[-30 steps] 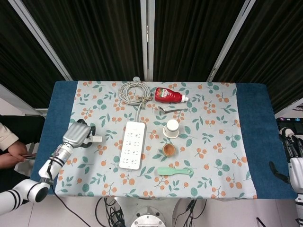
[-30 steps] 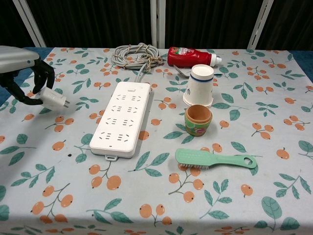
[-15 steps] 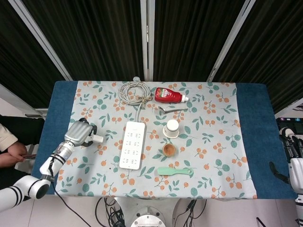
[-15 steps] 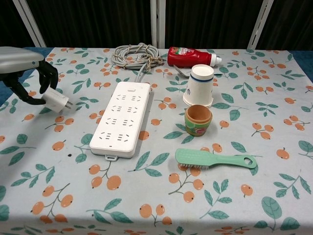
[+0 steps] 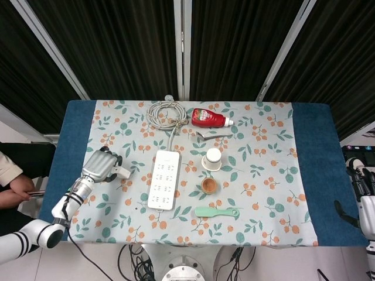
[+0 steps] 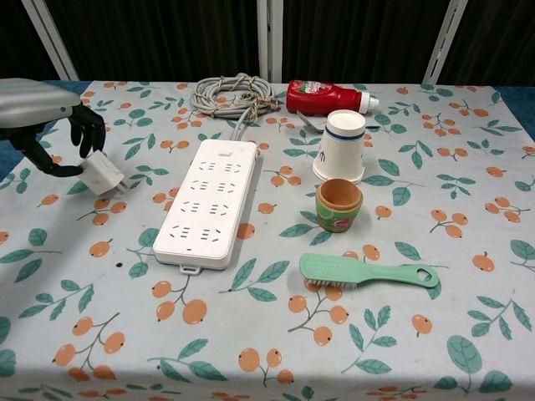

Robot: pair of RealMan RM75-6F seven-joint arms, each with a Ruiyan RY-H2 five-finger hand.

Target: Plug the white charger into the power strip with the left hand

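The left hand (image 6: pixel 52 125) hangs over the left side of the table (image 5: pixel 316 175), its dark fingers (image 6: pixel 90 127) curled round the white charger (image 6: pixel 102 172), which it holds clear of the cloth with the prongs pointing right and slightly down, toward the power strip (image 6: pixel 209 203). That hold seems chosen so the prongs stay free of the fingers and can be tipped down into a socket; the charger is near the strip's left edge but apart from it, and not yet over any socket. In the head view the same hand (image 5: pixel 102 166) sits just left of the strip (image 5: pixel 164 179), the charger (image 5: pixel 124 172) jutting out toward it. The strip lies flat and lengthwise, sockets up, its cable (image 6: pixel 232 93) coiled at the far end out of the way, so the whole left flank is open to approach. The cup (image 6: pixel 341 146), the small pot (image 6: pixel 338 204), the brush (image 6: pixel 368 274) and the ketchup bottle (image 6: pixel 326 96) all stand on the strip's right, away from the left arm's path. The right hand (image 5: pixel 364 190) shows at the right edge of the head view, off the table, apparently parked since the task does not need it; whether its fingers are spread or closed cannot be told.
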